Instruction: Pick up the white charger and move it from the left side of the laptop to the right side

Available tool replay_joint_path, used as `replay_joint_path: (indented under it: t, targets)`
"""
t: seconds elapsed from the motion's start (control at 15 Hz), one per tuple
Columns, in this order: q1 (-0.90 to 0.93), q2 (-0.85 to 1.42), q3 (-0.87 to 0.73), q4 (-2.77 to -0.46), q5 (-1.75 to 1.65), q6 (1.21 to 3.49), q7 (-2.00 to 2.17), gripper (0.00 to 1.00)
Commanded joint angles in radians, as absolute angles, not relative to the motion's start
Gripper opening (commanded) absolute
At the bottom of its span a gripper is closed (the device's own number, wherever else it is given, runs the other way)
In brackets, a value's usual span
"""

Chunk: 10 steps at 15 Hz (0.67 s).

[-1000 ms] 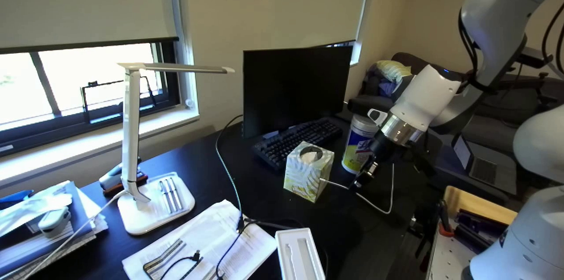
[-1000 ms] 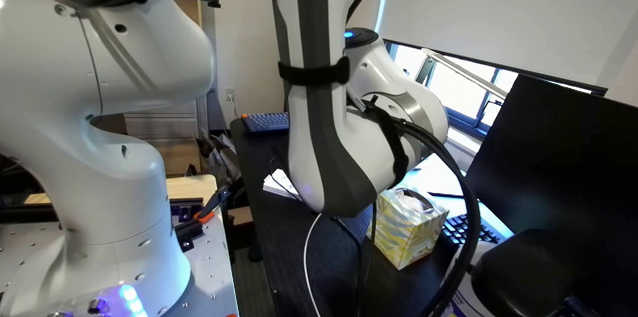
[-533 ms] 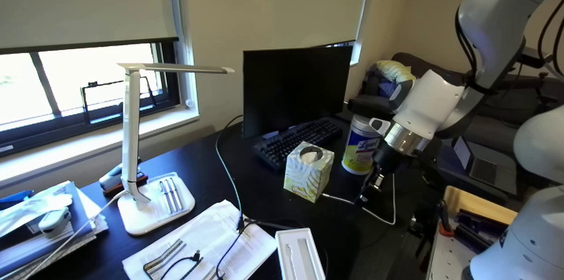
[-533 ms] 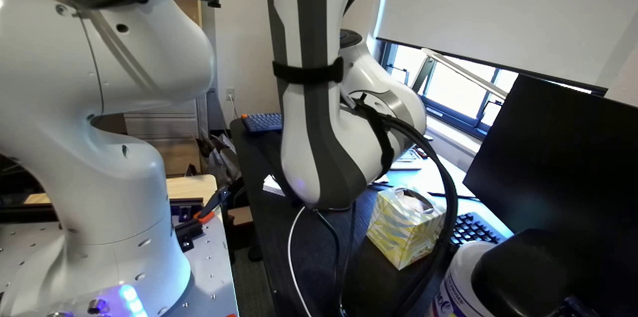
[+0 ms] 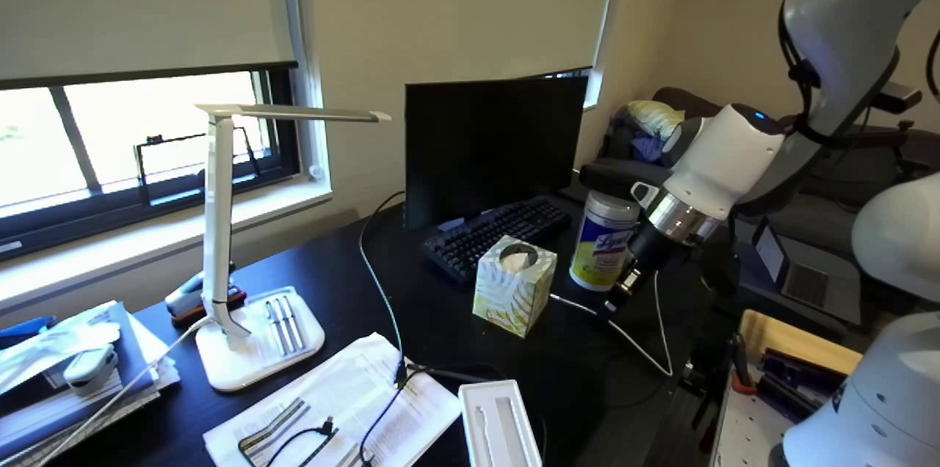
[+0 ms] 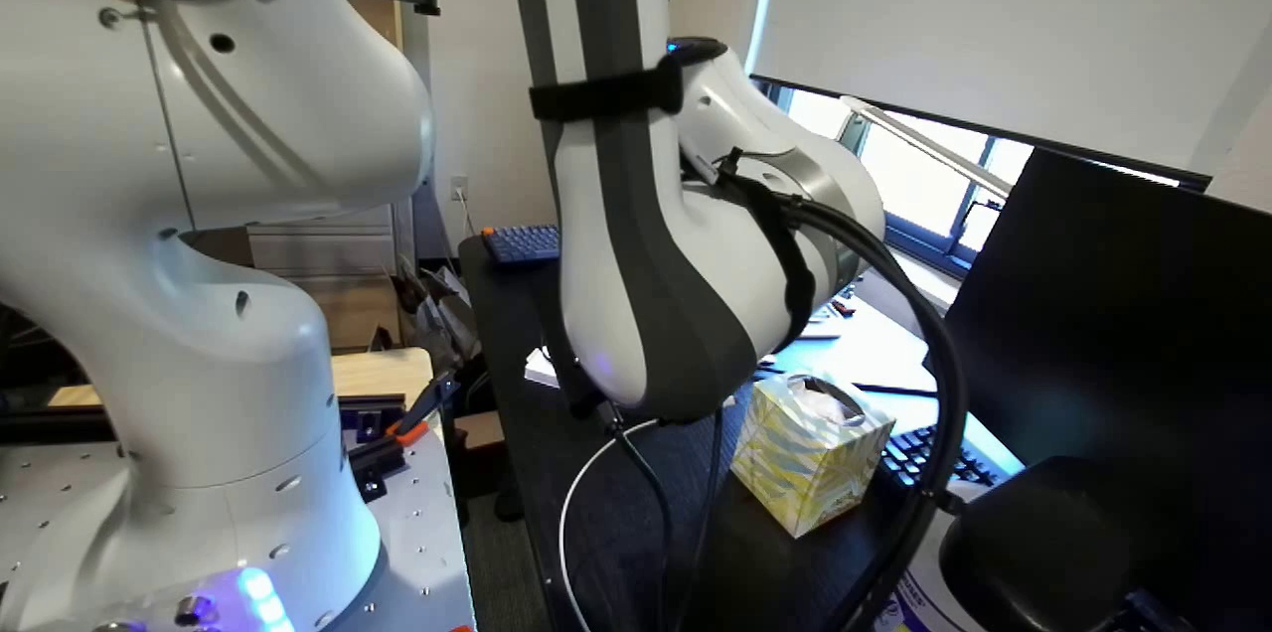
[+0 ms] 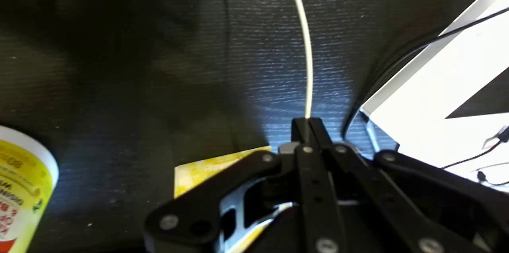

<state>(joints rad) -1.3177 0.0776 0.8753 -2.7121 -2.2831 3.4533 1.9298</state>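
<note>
Pincer (image 7: pixel 306 127): tips pressed together, pinching the white charger cable (image 7: pixel 309 66). Wrist view: cable leaves the tips toward 12 o'clock, bending toward 11 higher up.

Charger position: in an exterior view a short length runs from the pincer toward 10 o'clock, its tip just beside the tissue box (image 5: pixel 514 294); plug too small to make out. The longer length runs toward 4 to 5 o'clock over the dark surface (image 5: pixel 580 386), then turns sharply up toward 12.

Pincer position, same view: about 5 o'clock from the dark screen (image 5: pixel 499 151), 4 o'clock from the black keyboard (image 5: pixel 481 236). Wipes canister (image 5: pixel 598 250) at 12 o'clock from the pincer; wrist view shows it well apart from the tips, between 8 and 9. White desk lamp (image 5: pixel 218 232) upright, far off between 9 and 10.

In an exterior view the arm (image 6: pixel 686 284) hides the pincer; cable loops out below, toward 7 o'clock.
</note>
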Motion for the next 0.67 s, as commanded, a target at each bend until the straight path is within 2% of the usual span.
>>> replay_joint_path:
  t: [0.0,0.6]
  targets:
    - [-1.402,0.043,0.872,-2.693,-2.299,3.453,2.005,0.0]
    - [-1.578,0.003,0.709,-2.684,-2.452,3.455,2.035,0.0]
